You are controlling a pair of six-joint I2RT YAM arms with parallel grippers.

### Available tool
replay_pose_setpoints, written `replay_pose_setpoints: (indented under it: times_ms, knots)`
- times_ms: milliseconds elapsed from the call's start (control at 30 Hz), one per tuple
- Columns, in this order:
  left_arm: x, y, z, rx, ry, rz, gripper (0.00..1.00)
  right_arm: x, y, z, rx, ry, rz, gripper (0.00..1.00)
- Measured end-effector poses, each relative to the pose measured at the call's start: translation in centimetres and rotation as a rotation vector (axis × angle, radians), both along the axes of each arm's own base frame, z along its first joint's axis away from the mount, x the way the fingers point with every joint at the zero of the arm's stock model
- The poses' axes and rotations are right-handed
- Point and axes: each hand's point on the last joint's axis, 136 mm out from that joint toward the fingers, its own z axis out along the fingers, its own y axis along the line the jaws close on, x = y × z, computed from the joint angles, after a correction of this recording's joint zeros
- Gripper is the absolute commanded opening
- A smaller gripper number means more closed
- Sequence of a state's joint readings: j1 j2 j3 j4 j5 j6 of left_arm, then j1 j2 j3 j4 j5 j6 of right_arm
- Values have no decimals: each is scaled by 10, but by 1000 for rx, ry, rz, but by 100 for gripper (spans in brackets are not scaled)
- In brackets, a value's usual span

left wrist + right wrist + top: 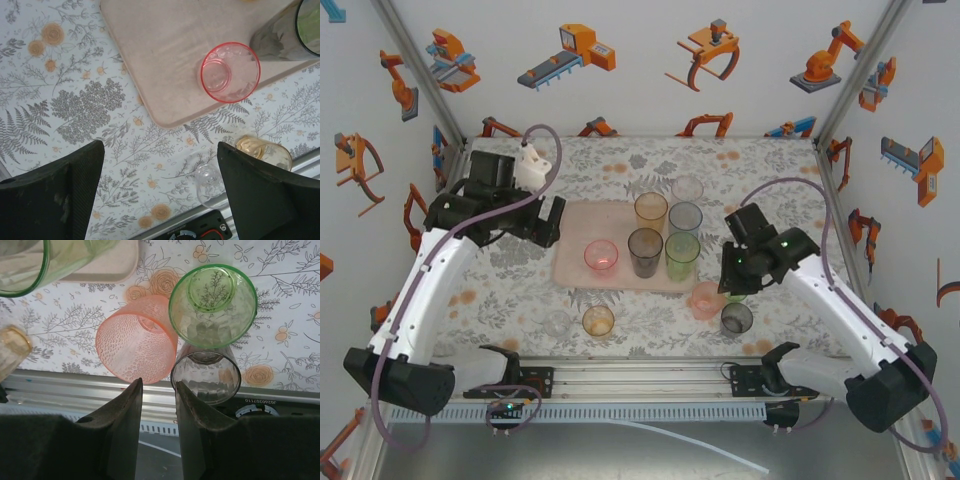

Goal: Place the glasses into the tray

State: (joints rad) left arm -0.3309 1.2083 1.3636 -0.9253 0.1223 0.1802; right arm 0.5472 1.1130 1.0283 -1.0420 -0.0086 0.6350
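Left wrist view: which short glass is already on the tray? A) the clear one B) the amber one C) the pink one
C: the pink glass stands inside the tray near its corner, while the clear glass and the amber glass stand off it.

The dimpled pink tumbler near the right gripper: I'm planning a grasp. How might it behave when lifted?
The dimpled pink tumbler looks thin, probably light and tippy. Its dimples may aid grip. The green tumbler stands close; a nudge could knock both.
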Motion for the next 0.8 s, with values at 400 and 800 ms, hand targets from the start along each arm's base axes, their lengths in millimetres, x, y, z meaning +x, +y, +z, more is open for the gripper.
replay_pose_setpoints:
  times_ms: [400, 800]
  knots:
    - [-7, 11, -12, -33, 42, 42, 89, 1, -1, -16, -106, -13, -8, 32]
    - [-15, 15, -23, -45, 69, 55, 89, 6, 0, -36, -117, -6, -28, 27]
